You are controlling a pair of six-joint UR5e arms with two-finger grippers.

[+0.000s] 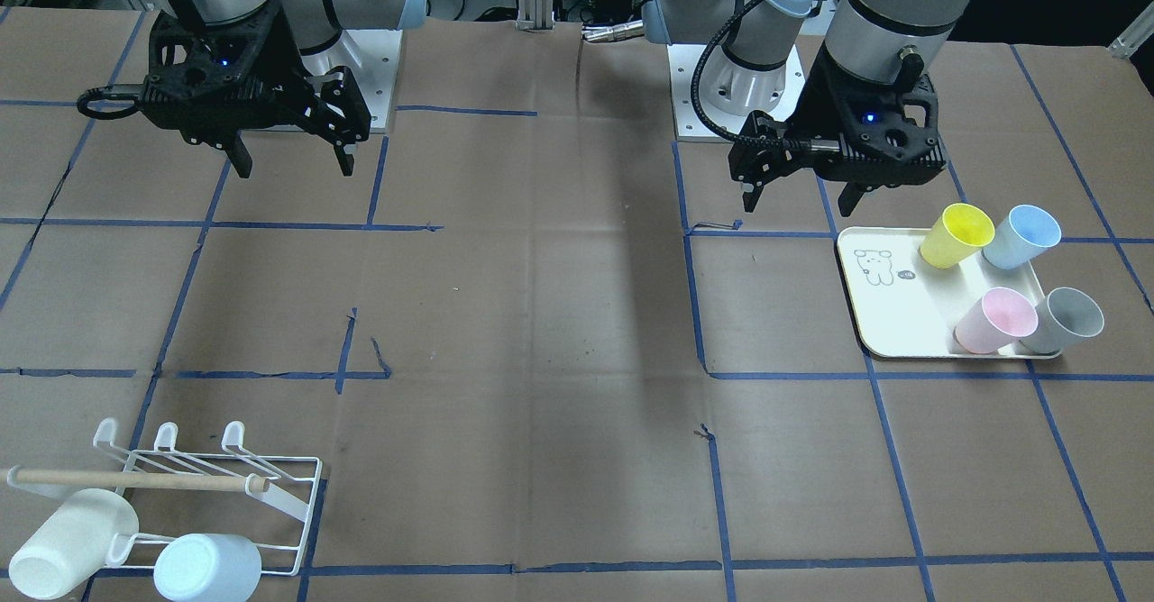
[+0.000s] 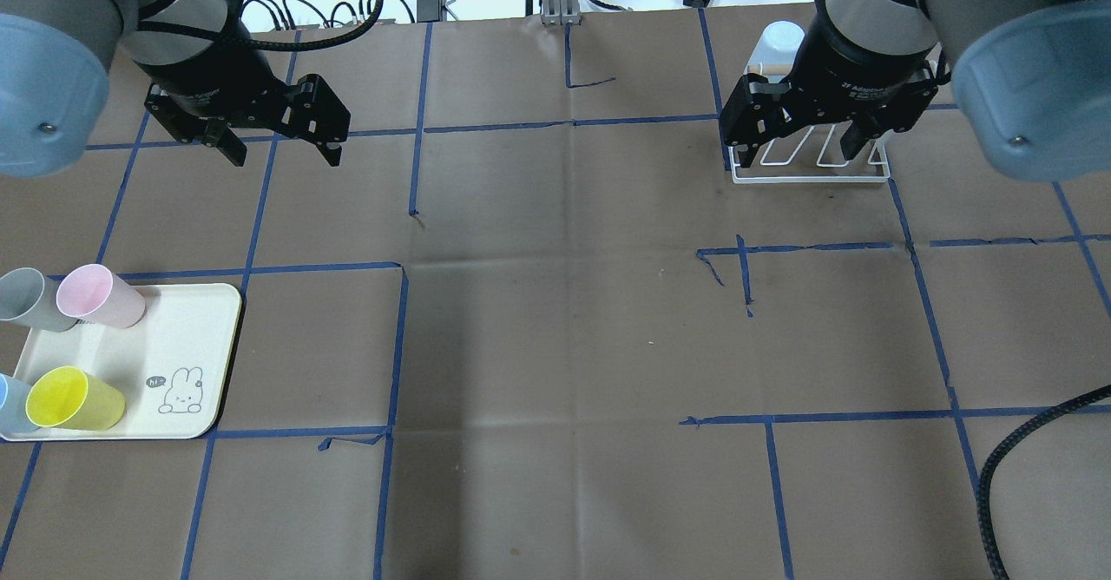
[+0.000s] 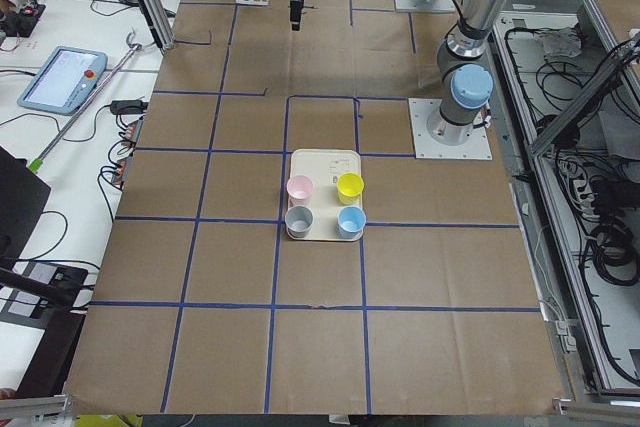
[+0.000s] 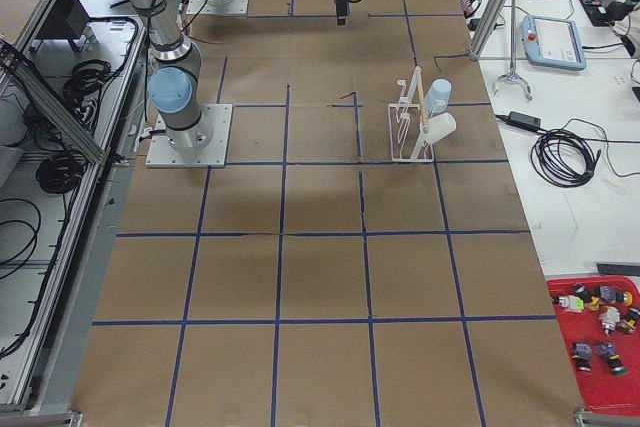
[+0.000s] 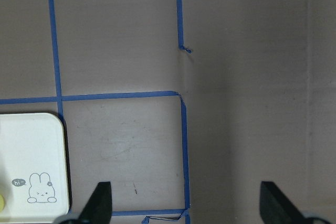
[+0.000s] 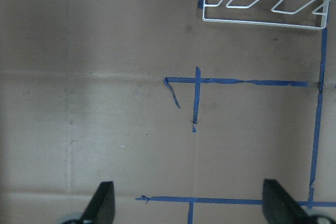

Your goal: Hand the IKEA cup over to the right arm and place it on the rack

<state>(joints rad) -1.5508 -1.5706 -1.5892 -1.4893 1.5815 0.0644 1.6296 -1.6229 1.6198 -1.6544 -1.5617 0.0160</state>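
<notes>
A brown paper tabletop (image 2: 555, 346) taped into squares with blue lines fills the scene, creased along its folds and scuffed dark down the middle. Closest to the robot's side, both arms hang high over bare paper. The left gripper (image 2: 285, 156) has its fingers spread wide with nothing between them, above a spot just inward of the tray's rabbit corner. The right gripper (image 1: 295, 168) is likewise spread and empty. Next comes the cream rectangular tray (image 2: 187, 319) on the robot's left, carrying four cups mouth up. A yellow plastic cup (image 2: 74, 398) and a light blue cup (image 2: 9, 406) stand nearer, with a pink cup (image 2: 100, 296) and a grey cup (image 2: 30, 299) just behind. Further out on the right stands the low white wire rack (image 1: 233, 437) with its light wooden dowel (image 1: 135, 478). A white cup (image 1: 68, 543) and a pale blue cup (image 1: 207, 568) sit tilted on its outer prongs. Past the far edge, a white desk (image 4: 610, 237) holds loose black cables, a handheld control pendant (image 3: 60, 77) and a red tray of small parts (image 4: 600, 337)
</notes>
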